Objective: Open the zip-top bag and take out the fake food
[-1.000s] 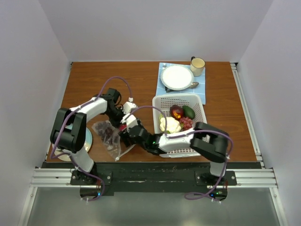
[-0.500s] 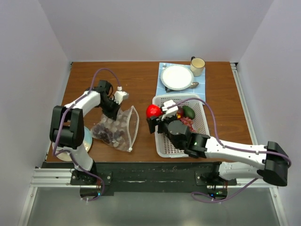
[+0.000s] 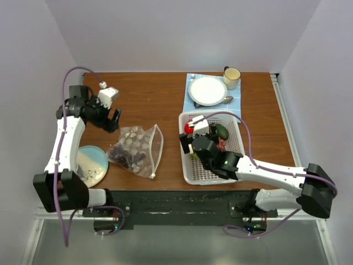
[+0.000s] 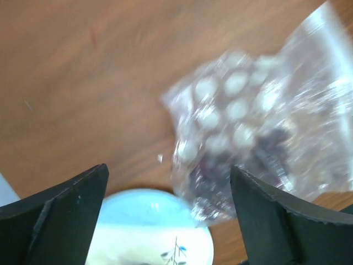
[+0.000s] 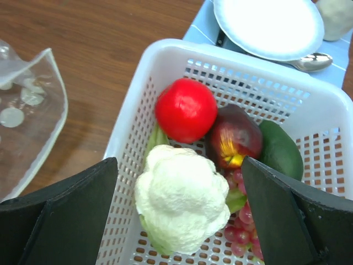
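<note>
The zip-top bag (image 3: 137,149) lies flat on the wooden table, clear with pale dots, and dark fake food pieces (image 3: 124,157) still sit inside it. My left gripper (image 3: 112,121) hangs open above and behind the bag, touching nothing. In the left wrist view the bag (image 4: 259,127) is blurred, just ahead of the open left gripper (image 4: 168,171). My right gripper (image 5: 179,164) is open over the white basket (image 5: 132,110). Inside the basket lie a red ball fruit (image 5: 186,109), a cream-white cauliflower (image 5: 182,201), a dark red apple (image 5: 234,138), a green piece (image 5: 281,149) and grapes (image 5: 242,223).
A pale blue plate (image 3: 91,163) sits at the near left, partly under the bag's corner. A white plate (image 3: 208,90), a spoon (image 3: 228,100) and a cream cup (image 3: 231,77) stand on a blue cloth (image 3: 189,102) behind the basket (image 3: 234,118).
My left gripper let go of the bag, opened and swung up to the back left. My right gripper carried the red ball over the basket and released it there.
</note>
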Available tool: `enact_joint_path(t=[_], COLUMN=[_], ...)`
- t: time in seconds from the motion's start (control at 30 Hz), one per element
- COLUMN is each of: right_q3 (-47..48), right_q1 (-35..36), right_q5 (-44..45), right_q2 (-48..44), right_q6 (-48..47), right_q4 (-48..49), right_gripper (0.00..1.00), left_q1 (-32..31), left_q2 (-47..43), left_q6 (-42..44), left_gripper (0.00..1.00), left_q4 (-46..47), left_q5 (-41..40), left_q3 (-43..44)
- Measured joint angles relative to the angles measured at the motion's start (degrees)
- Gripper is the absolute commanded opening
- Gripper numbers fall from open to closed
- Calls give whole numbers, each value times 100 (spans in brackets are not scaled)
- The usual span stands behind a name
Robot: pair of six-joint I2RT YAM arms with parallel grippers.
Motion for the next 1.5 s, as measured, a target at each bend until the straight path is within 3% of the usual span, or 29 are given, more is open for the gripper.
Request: enact_joint_path(t=[0.13, 0.3, 0.53, 0.63, 0.67, 0.77, 0.8, 1.27, 1.5], right_q3=[175, 448, 461, 461, 461, 461, 461, 590, 841], right_q1=[197, 715, 883, 890, 890, 905, 916, 1051, 1060], right_q5=[-181, -289, -599, -702, -752, -848, -887, -1106, -1104], right_q2=[-2, 308, 916, 1080, 1130, 1270, 1314, 2159, 2653], right_q6=[-103, -201, -142, -98, -83, -17, 9, 155, 94], right_q4=[39, 306, 494, 562, 595, 667, 686, 968, 1176], right_gripper=[99, 99, 99, 99, 98, 98, 99, 99, 99], left_q1=[645, 678, 680, 669, 660, 592, 562, 400, -341], left_q2=[649, 942, 1296, 1506, 1598, 1941, 2044, 1770, 1137], left_q6=[184, 238, 129, 44, 2, -111, -109, -107, -66], left_gripper=[100, 100, 96, 70, 44, 4, 0, 0, 4], left_q4=[-22, 103, 507, 560, 562, 546, 560, -400, -1064], left_q5=[50, -7, 146, 376, 466, 815, 918, 1537, 1823], left_q3=[-721, -1469, -1508, -1410, -1349, -1097, -1003, 380, 800])
